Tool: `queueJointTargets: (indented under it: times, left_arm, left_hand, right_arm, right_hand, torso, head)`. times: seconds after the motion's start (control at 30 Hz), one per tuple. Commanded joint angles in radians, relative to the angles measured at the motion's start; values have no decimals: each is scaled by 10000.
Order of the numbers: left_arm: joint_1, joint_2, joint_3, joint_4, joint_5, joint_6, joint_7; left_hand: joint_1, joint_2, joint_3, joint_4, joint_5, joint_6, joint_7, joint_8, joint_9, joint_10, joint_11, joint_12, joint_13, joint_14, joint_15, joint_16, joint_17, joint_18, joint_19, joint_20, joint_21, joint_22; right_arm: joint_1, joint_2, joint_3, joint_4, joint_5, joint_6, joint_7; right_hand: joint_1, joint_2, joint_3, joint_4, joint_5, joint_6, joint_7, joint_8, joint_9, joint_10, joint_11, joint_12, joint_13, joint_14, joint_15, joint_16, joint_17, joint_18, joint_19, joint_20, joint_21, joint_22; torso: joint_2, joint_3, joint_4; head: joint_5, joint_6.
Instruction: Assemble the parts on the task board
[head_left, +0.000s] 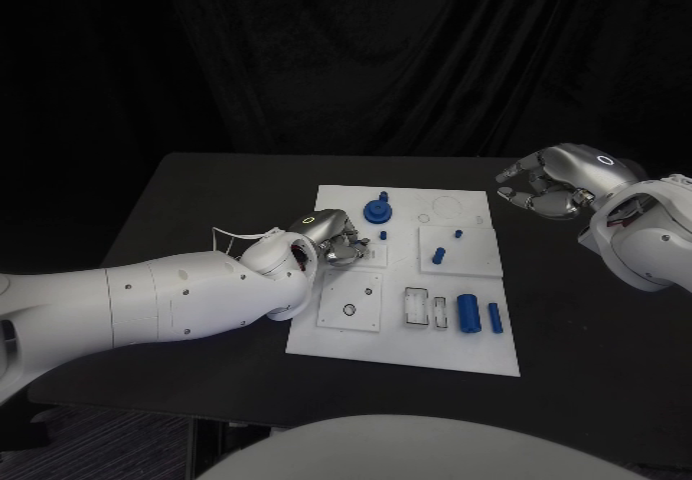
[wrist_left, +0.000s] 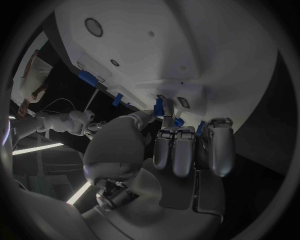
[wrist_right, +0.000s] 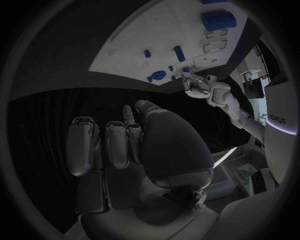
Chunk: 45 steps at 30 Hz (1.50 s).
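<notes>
The left hand (head_left: 335, 240) is curled above the task board (head_left: 411, 345), whether gripping a part I cannot tell; the right hand (head_left: 545, 188) hovers beside it, fingers curled on nothing.

Black table (head_left: 188, 200) with the white task board (head_left: 476, 355) flat on its middle.

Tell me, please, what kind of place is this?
Probably a robot test lab: a black table before a dark curtain, a white task board with small blue parts, and two robot arms over it.
</notes>
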Motion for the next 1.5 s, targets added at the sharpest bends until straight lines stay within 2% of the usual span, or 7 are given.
queueJointTargets:
  times: [0.03, 0.23, 0.67, 0.8, 0.9, 1.23, 1.5]
  left_arm:
    - [-140, 40, -87, -29, 207, 648, -66]
    - [-145, 11, -87, -31, 89, 685, -329]
    - [-149, -40, -87, -22, -13, 763, -521]
    - [-150, -39, -87, -27, -16, 766, -462]
    - [-150, -43, -87, -37, -16, 761, -382]
    - [-150, -71, -87, -119, 255, 422, 239]
    - [-150, -107, -87, -162, 356, 295, 672]
  left_hand:
    - [-213, 6, -207, 341, -467, 0, -82, -84, -64, 1044, -59, 27, 2625, 1075, -59, 26, 2634, -13, 25, 6, -24, 1187]
    - [-893, -22, -1296, 1277, -1432, 64, -29, -210, -109, 1044, -2, 27, 2625, 1075, -4, 26, 2634, 3, -29, 53, -116, 1170]
    - [-2326, 365, -3203, 1323, -2555, 71, -25, -187, 240, 1044, 18, 27, 2625, 1075, 17, 26, 2634, 27, -65, 82, -247, 1193]
    - [-2097, 459, -3349, 1291, -2255, -6, -34, -105, 472, 1044, 11, 27, 2625, 1075, 14, 26, 2634, 36, -85, 81, -292, 1189]
    - [-1583, 546, -3397, 1269, -1627, -105, -44, -57, 690, 1044, 6, 27, 2625, 1075, 11, 26, 2634, 47, -114, 77, -349, 1182]
    - [-1748, 836, -3632, 1314, -1528, -92, -60, 69, 950, 1044, -2, 27, 2625, 1075, 10, 26, 2634, 46, -110, 76, -367, 1211]
    - [-783, 856, -3645, 1265, -423, -304, -132, 479, 1648, 1044, -60, 27, 2625, 1075, -33, 26, 2634, 50, -114, 39, -416, 1268]
  right_arm:
    - [-26, -9, 7, 1, -26, 82, -220]
    - [-26, -12, 7, 3, -26, 106, -234]
    - [-27, -12, 7, -2, -26, 132, -227]
    - [-30, -13, 7, -5, -26, 141, -226]
    - [-32, -17, 7, -7, -26, 142, -226]
    - [-37, -15, 7, -13, -26, 138, -223]
    - [-39, -28, 7, -8, -26, 144, -247]
  right_hand:
    - [38, -14, 67, 15, 62, -75, 3, -24, -15, -57, -22, -64, -425, 514, 43, -51, -9, 98, 272, 63, -43, 1980]
    - [38, -14, 67, 15, 62, -75, 3, -24, -15, -57, -22, -64, -425, 514, 43, -51, -9, 98, 272, 63, -43, 1980]
    - [25, -26, 72, 12, 59, -57, 7, -22, -16, -56, -18, -65, -424, 513, 46, -57, -17, 99, 269, 64, -51, 1978]
    - [43, -29, 103, -15, 133, -45, 1, -27, -19, -54, -21, -65, -421, 513, 45, -58, -20, 98, 271, 65, -48, 1979]
    - [54, -41, 140, -44, 249, -37, 3, -37, -26, -60, -22, -77, -440, 515, 44, -58, -19, 100, 267, 65, -60, 1976]
    - [53, -46, 148, -49, 280, -35, 4, -40, -28, -57, -22, -73, -433, 516, 44, -57, -18, 98, 270, 65, -51, 1979]
    - [54, -46, 154, -52, 297, -32, 4, -41, -28, -58, -22, -75, -437, 514, 44, -64, -30, 99, 269, 64, -54, 1978]
  torso:
    - [0, 2, 7]
    - [3, 3, -1]
    - [3, 1, 4]
    - [4, 2, 2]
    - [1, 3, 9]
    - [-2, -3, 0]
    - [3, 2, -3]
  head:
    - [15, 2]
    - [22, 2]
    - [45, 2]
    - [60, 2]
    - [62, 2]
    - [67, 2]
    - [53, 2]
